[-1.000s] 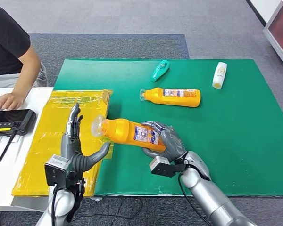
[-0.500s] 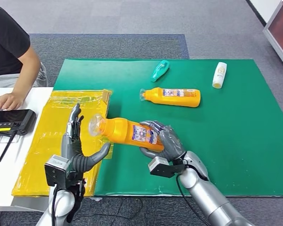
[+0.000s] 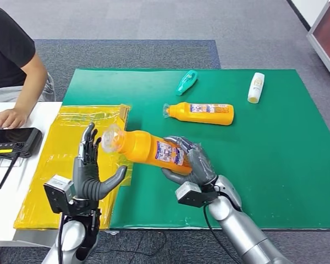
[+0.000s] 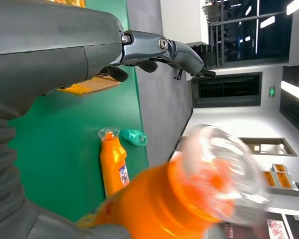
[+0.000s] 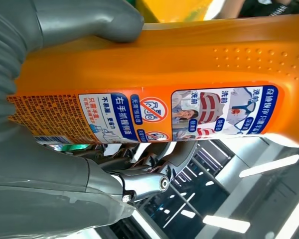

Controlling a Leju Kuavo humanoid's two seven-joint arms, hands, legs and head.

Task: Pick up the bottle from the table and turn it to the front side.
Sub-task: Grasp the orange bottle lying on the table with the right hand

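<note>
Head view: orange plastic bottle with clear cap [image 3: 148, 148] lifted off green mat [image 3: 279, 165], cap leftward.
Right hand [image 3: 192, 163]: wrapped around base, label exposed for turning.
Left hand [image 3: 88, 170]: spread, empty, beside cap, ready to receive.

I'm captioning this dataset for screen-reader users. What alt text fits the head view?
The robot's right hand holds an orange bottle above a green mat, clear cap toward its open left hand. A second orange bottle lies farther back; a person's arm rests at the left.

Light: bright, even, soft shadows on green mat [image 3: 258, 165].
Blur: clear bottle cap [image 4: 223, 174], left wrist view.
</note>
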